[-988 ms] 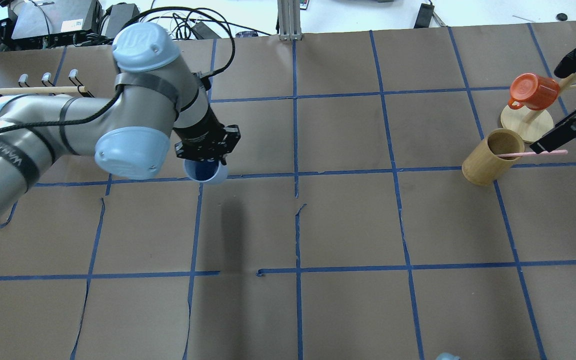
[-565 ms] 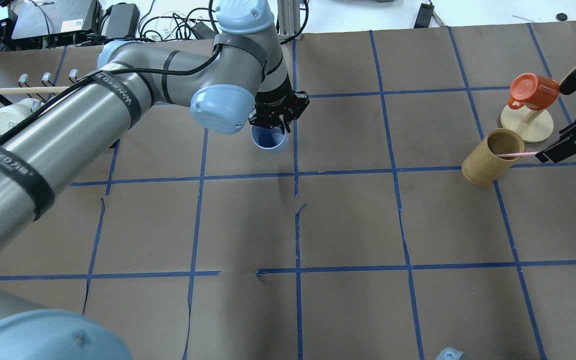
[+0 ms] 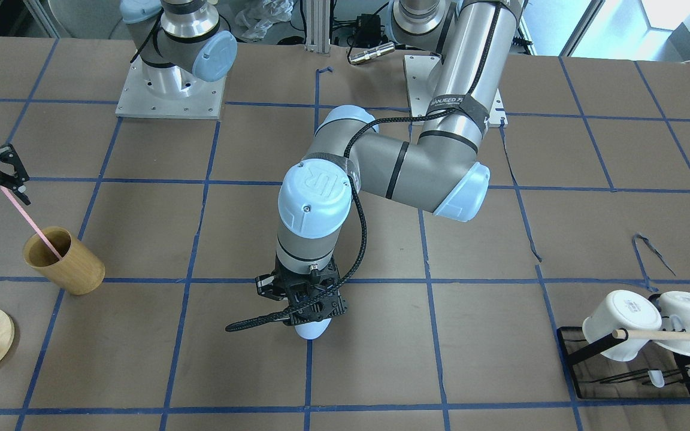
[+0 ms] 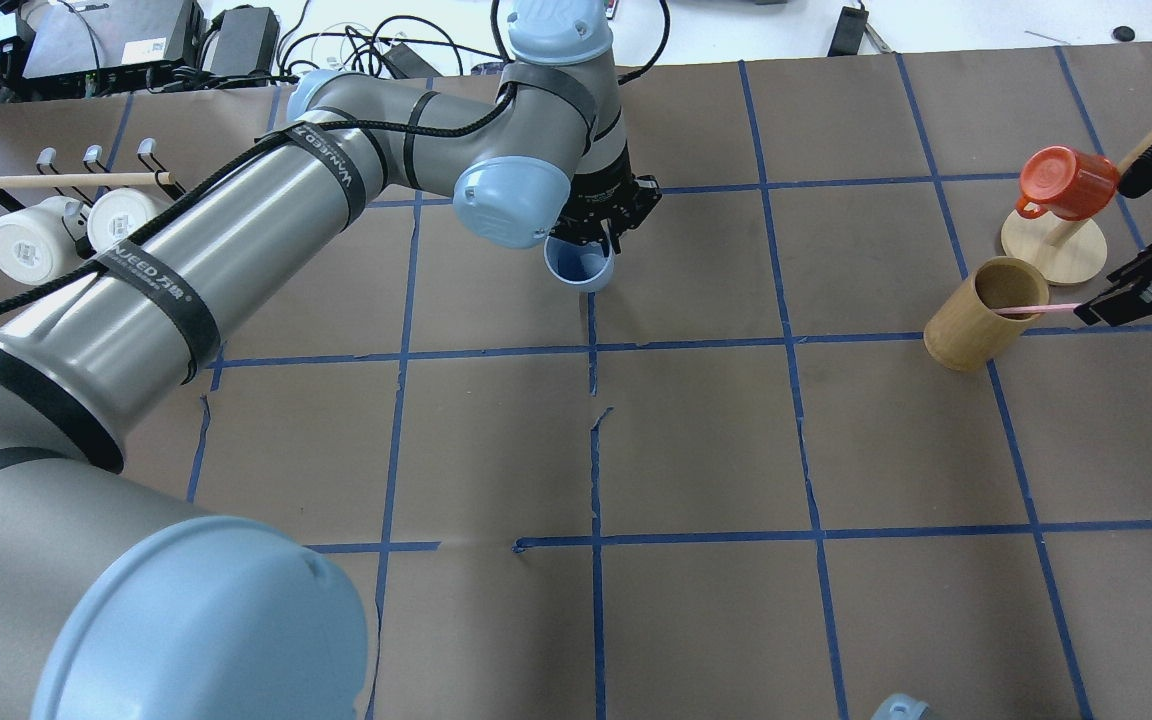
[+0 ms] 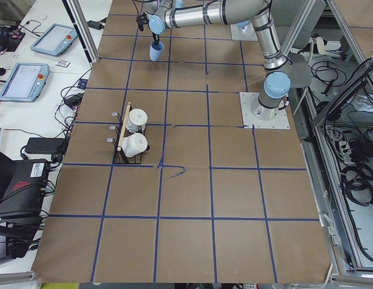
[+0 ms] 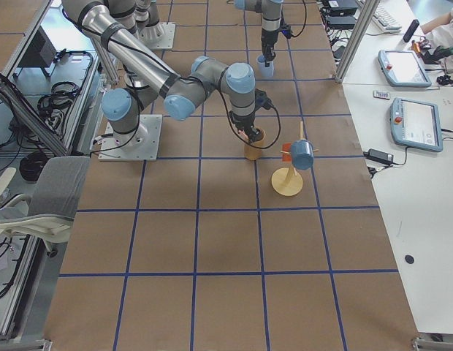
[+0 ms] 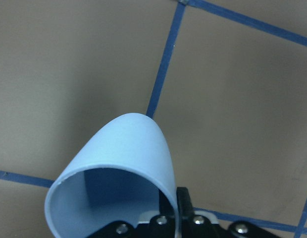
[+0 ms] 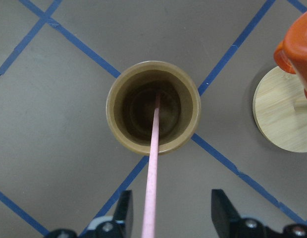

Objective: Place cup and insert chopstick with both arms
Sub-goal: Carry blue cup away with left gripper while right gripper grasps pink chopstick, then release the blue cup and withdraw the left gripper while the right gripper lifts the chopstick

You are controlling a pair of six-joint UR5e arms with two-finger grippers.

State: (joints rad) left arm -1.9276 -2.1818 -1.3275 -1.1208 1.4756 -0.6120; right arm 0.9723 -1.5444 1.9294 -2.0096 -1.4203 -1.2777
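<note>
One light blue cup is gripped at its rim by the left end effector, whose jaws are closed on the cup wall. The cup is carried mouth-up and slightly tilted over the far middle of the bench, close to a blue tape line. Whether its base touches the surface cannot be told. One pink chopstick is seen leaning in the one bamboo holder, with its lower end inside near the bottom and its upper end passing over the rim toward the right end effector. The fingers of that end effector are spread well apart. The chopstick lies between them, nearer one finger, and is pinched by neither. The holder stands on the bench at the robot's right, just beside the round base of one wooden cup stand. One orange cup is hung on this stand. A second, darker blue cup is shown on the stand only in the exterior right view. At the robot's far left, two white cups are hung side by side on one black wire rack, which is crossed by one wooden rod. The bench is covered in brown paper and is divided into squares by the blue tape.
</note>
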